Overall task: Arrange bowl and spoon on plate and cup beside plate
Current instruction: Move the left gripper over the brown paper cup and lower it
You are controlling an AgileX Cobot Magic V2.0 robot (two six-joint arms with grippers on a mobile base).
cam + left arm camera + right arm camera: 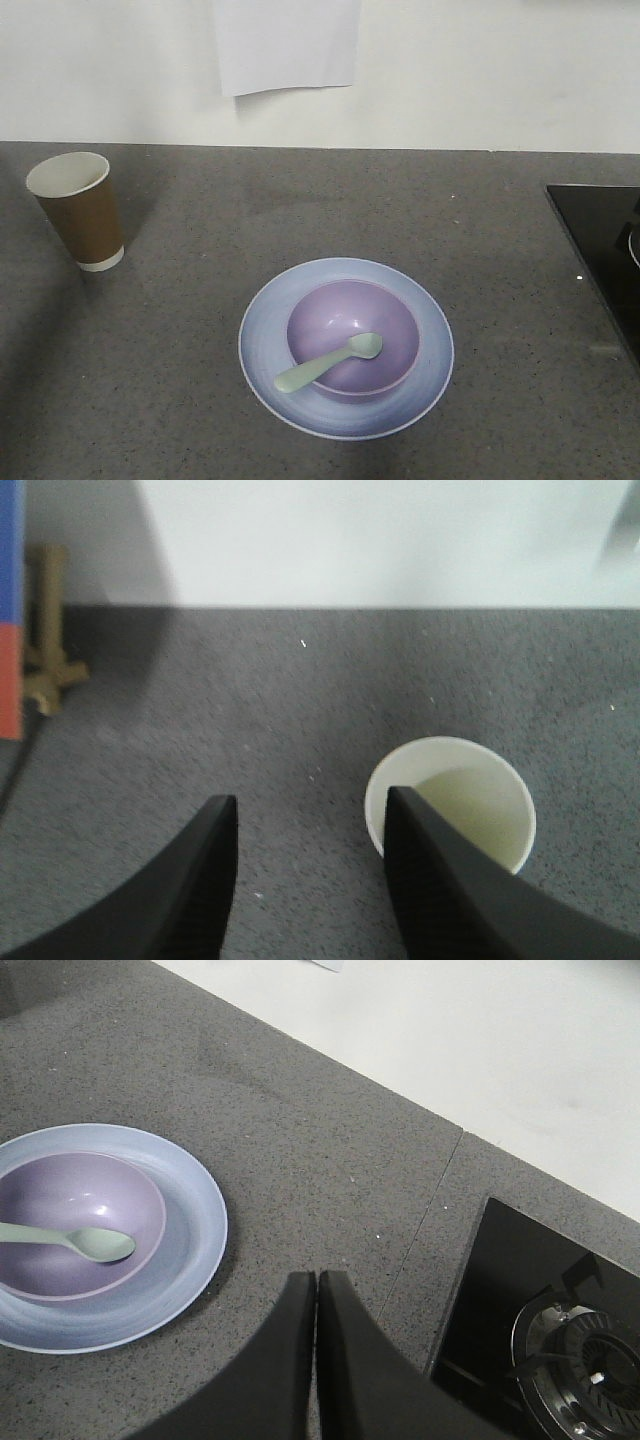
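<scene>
Here the bowl (352, 338) sits on the plate (268, 345) with the spoon (328, 363) lying in it, and the cup (77, 211) stands upright well apart on the grey worktop (300, 210); the left fingers (300, 855) are apart, one overlapping the cup's rim; the right fingers (316, 1305) are pressed together, empty, above the worktop between plate and hob (540, 1330)

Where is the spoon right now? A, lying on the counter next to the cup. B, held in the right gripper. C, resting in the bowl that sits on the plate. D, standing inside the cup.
C: the front view shows the spoon with its scoop inside the bowl and its handle over the bowl's rim, the bowl sitting on the plate, while the cup stands apart.
</scene>
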